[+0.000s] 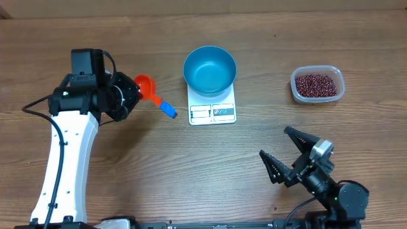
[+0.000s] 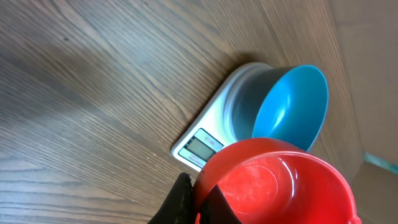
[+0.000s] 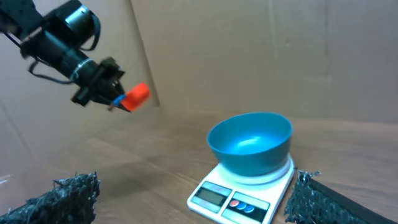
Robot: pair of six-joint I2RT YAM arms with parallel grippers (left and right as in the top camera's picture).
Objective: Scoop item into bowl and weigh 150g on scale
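The light blue bowl [image 1: 210, 70] [image 2: 292, 106] [image 3: 250, 142] stands empty on the white scale [image 1: 212, 112] [image 2: 199, 147] [image 3: 231, 200] at the table's middle back. My left gripper [image 1: 133, 92] [image 2: 196, 190] [image 3: 111, 94] hovers left of the scale, shut on the rim of a red scoop [image 1: 145, 84] [image 2: 280, 183] [image 3: 137, 94] with a blue-tipped handle [image 1: 168, 110]; the scoop's cup is empty. The dark red beans [image 1: 316, 84] lie in a clear tub at the back right. My right gripper [image 1: 283, 147] [image 3: 193, 200] stands open near the front right, pointing at the scale, with nothing in it.
The clear plastic tub [image 1: 340, 81] sits well right of the scale. The left arm's white link [image 1: 63, 159] stretches along the left side of the table. A cardboard wall [image 3: 280, 56] stands behind the table.
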